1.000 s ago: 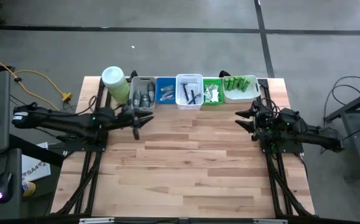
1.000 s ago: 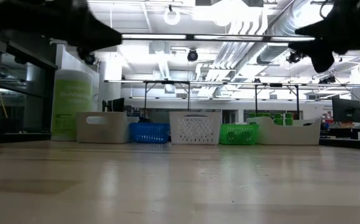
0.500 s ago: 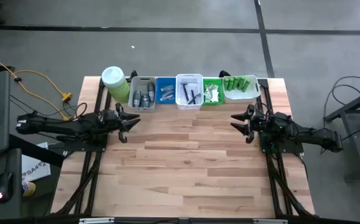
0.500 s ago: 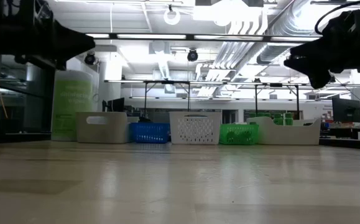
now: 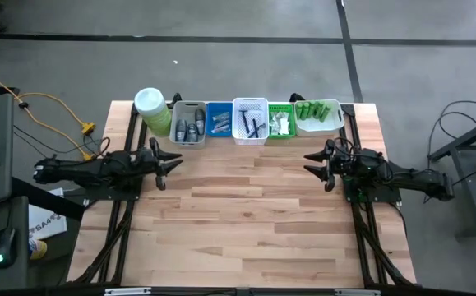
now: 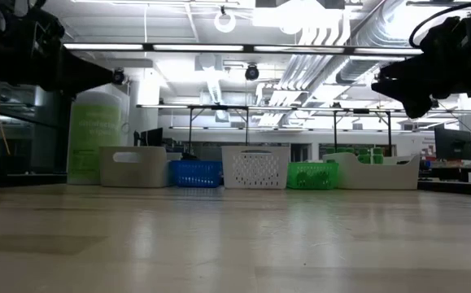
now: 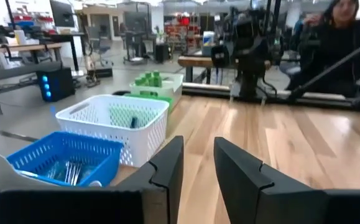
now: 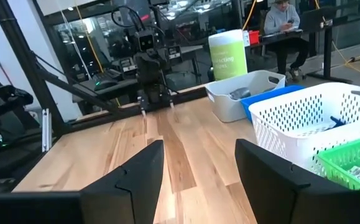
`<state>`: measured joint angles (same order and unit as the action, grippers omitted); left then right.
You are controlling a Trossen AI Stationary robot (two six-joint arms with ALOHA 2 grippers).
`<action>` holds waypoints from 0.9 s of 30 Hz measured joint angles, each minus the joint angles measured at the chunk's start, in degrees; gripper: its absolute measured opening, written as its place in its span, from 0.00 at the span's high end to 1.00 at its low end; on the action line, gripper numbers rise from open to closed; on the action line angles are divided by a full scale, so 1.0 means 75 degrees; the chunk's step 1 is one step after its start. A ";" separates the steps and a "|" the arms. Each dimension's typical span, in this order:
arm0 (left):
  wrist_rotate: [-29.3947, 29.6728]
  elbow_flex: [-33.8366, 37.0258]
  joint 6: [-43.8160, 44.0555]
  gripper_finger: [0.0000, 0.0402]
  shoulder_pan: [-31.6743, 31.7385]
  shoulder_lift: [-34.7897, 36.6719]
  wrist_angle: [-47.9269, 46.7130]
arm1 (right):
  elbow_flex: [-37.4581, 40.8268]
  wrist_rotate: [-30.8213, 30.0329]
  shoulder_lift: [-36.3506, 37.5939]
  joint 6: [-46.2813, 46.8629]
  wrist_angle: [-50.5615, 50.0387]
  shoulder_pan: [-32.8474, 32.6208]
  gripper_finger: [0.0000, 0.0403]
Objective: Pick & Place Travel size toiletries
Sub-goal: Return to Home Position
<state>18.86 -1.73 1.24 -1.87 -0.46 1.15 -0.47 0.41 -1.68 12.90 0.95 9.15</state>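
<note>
The travel size toiletries lie sorted in a row of bins at the table's far edge: dark grey pieces in the grey bin (image 5: 188,125), sticks in the blue bin (image 5: 219,121) and white bin (image 5: 251,121), sachets in the green bin (image 5: 280,121), and green bottles in the pale bin (image 5: 318,115). My left gripper (image 5: 168,164) hovers open above the table's left side, short of the grey bin, holding nothing. My right gripper (image 5: 311,164) hovers open above the right side, below the pale bin. Both point toward the table's middle (image 7: 198,144) (image 8: 198,148).
A large pale-green jar with a white lid (image 5: 151,109) stands at the far left corner beside the grey bin. Bare wooden tabletop (image 5: 246,222) stretches between and in front of the arms. People sit in the room beyond the table (image 7: 347,31) (image 8: 285,15).
My left gripper has drawn back from the grey bin toward the table's left edge. My right gripper has shifted a little toward the table's middle. The bins and their contents have stayed put.
</note>
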 joint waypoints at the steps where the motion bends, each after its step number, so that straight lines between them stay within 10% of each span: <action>1: -0.0004 -0.0010 -0.0013 0.77 -0.0003 0.0008 -0.0025 | 0.0000 0.0000 -0.0035 0.0027 -0.0003 0.0000 0.52; 16: -0.2026 -0.0024 -0.1110 0.77 -0.0007 -0.0160 -0.0379 | 0.0006 -0.0013 -0.0708 0.0112 -0.0026 0.0000 0.52; 27: -0.1980 -0.0004 -0.0936 0.77 0.0000 -0.0156 -0.0187 | 0.0009 -0.0023 -0.0771 0.0109 0.0025 0.0000 0.52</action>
<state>4.01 -1.76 -5.78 -1.87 -1.63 -0.25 -0.40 0.24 -7.46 13.72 1.14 9.15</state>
